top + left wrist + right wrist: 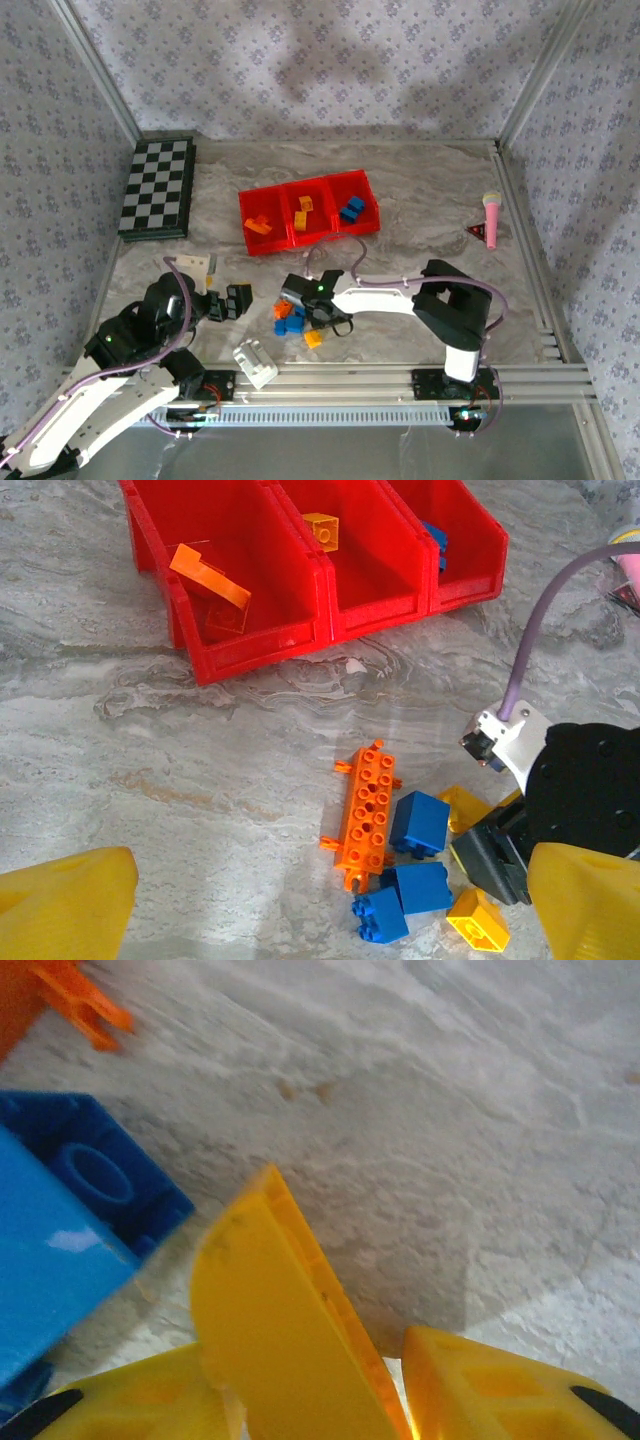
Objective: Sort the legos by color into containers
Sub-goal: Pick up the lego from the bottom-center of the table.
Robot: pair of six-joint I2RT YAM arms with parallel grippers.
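The three joined red containers (310, 212) (300, 630) stand mid-table; the left one holds an orange lego (210, 580), the middle a yellow one (322, 530), the right a blue one (435, 535). Loose legos (293, 318) lie in front: a long orange brick (368, 815), three blue bricks (420, 822) and a yellow brick (478, 918). My right gripper (305, 305) (320, 1380) is down at this pile, its fingers closing on a flat yellow lego (270, 1310) standing tilted between them. A blue brick (70, 1220) lies just left of it. My left gripper (235, 300) (325, 900) hangs open left of the pile, holding nothing.
A black-and-white checkered board (157, 187) lies at the far left. A white blocky object (256, 362) sits by the near rail (400, 375). A pink object (492, 215) and a small dark red piece (477, 232) lie at the right, near the wall.
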